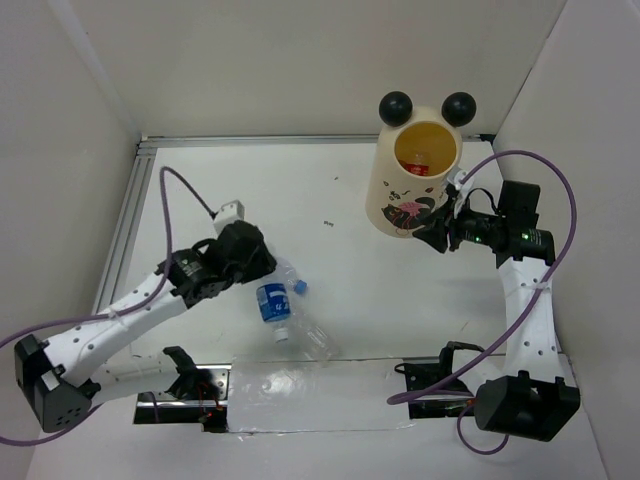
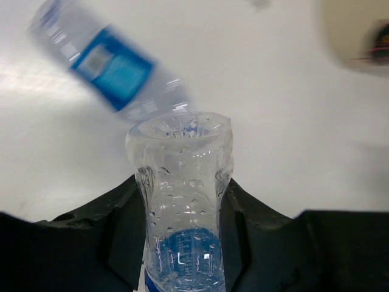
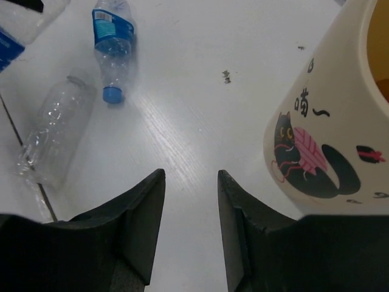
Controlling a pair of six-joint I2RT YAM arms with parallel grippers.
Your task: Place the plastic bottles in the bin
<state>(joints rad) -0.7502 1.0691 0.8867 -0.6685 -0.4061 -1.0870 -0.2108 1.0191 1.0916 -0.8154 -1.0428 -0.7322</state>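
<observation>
Clear plastic fills the left hand [image 1: 252, 262]: its two fingers are closed on the waist of a plastic bottle [image 2: 180, 152], gripped close to the blue label so that the beaded, crinkled body and base stick out well ahead of the fingertips. Beyond it and to the right, two more wait on the bench [image 3: 200, 73]: a blue-labelled bottle [image 3: 112, 48] with a blue cap, lying on its side, and just beside it, nearer the arms, an unlabelled bottle [image 3: 58, 137], also flat. Further right, toward the far corner, stands the bin [image 1: 395, 195], cream with a cat print on its wall, and something red already shows inside. Rightmost, the right hand [image 3: 191, 176] hangs with a moderate gap between its fingers, holding nothing, high and close to the bin's wall; I cannot tell whether it touches. The carry across looks like the risky part. The wall under the fingers is thin and may buckle or slide, and the long overhang could swing and clip the rim or a black ear, dropping the bottle outside. A tall, light bin may also tip if struck, or if the right hand nudges it.
</observation>
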